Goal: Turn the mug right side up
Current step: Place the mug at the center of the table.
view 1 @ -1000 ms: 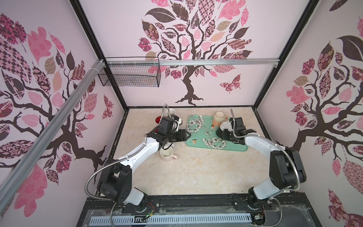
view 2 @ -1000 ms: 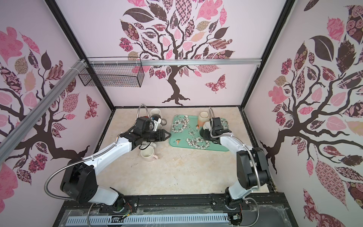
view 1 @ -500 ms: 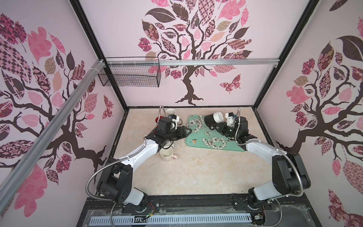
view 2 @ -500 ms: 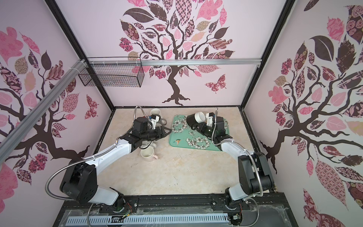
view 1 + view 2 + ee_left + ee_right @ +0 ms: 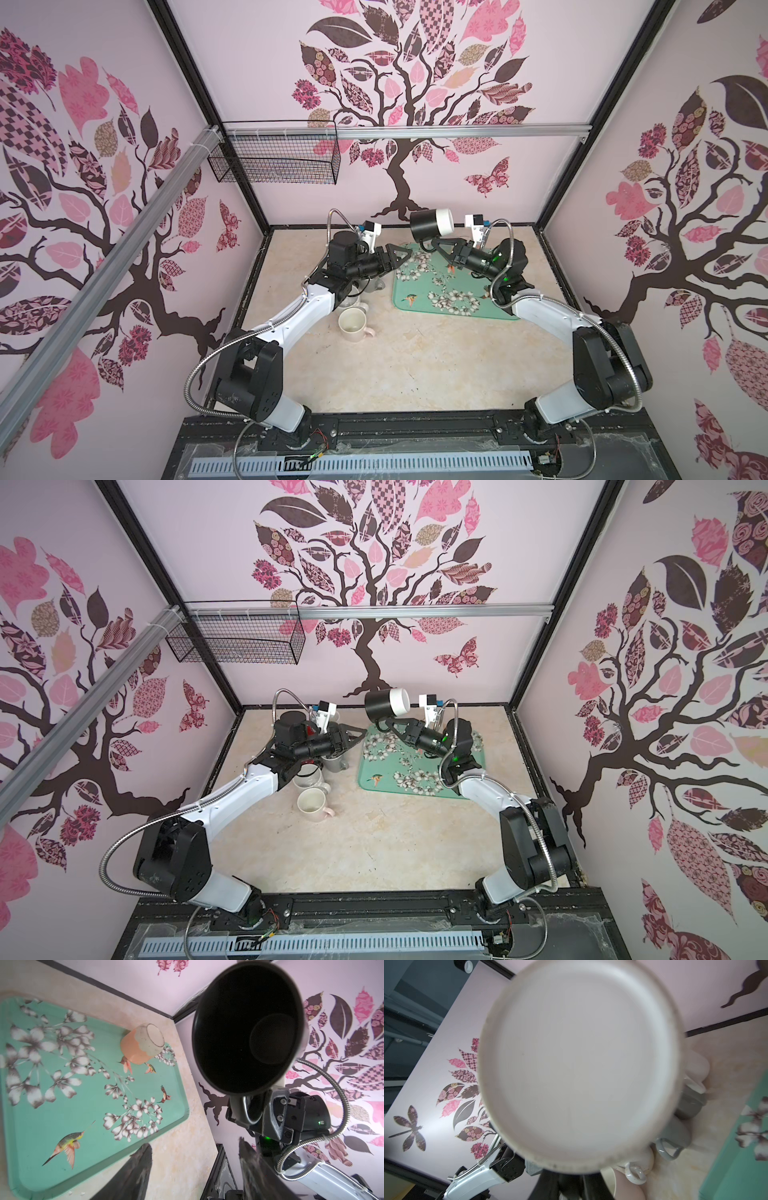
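Over green tray [image 5: 419, 286], right gripper [image 5: 434, 245] pinches sideways mug [image 5: 428, 224] by handle [image 5: 245, 1112]; left gripper [image 5: 397, 257] gapes.

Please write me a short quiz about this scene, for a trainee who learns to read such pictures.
1. True or false: the right gripper has its jaws shut on the handle of the black mug.
2. The black mug is: A) standing upright; B) lifted in the air, lying on its side; C) standing upside down.
3. Fill in: in the left wrist view, the peach cup stands ____ on the green tray.

Key: 1 true; 2 B; 3 upside down.
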Tool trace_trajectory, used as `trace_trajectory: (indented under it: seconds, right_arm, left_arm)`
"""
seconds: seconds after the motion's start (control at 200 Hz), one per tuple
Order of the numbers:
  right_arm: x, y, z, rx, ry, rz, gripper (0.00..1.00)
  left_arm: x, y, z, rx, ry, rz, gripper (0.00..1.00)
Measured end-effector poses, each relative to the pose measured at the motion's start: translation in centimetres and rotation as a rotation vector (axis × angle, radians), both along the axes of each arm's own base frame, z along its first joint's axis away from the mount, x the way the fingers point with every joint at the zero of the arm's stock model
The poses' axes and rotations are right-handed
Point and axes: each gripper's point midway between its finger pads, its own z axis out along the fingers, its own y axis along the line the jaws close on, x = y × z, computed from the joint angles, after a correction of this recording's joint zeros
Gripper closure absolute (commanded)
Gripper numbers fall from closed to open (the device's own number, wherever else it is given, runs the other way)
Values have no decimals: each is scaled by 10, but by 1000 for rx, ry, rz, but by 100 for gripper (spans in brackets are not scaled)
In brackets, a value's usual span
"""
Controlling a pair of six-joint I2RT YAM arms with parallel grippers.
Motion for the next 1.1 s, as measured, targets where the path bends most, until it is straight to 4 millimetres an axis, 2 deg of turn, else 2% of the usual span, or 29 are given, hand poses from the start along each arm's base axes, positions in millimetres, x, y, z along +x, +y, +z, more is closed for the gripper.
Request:
trace_trajectory:
  seconds: [0.09, 0.215, 0.405, 0.635, 0.785, 1.1]
  right_arm:
    - [-8, 11, 8, 26, -17, 52, 100]
    - [-9, 14, 10, 62, -16, 76, 100]
    - [-8, 19, 3, 87, 25, 98, 100]
    - [-12, 19, 14, 126, 6, 110, 100]
    - [-8, 19, 13, 158, 7, 111, 100]
    - [-6, 23, 10, 211, 21, 127, 100]
  left_arm:
    - [-3, -3, 11, -34, -27, -29, 33]
    - [-4, -5, 23, -73, -54, -47, 37]
    - [-3, -10, 42, -160, -58, -69, 50]
    - [1, -17, 47, -243, -19, -114, 67]
    - [-1, -19, 55, -292, -8, -135, 68]
    - [2, -18, 53, -313, 28, -134, 68]
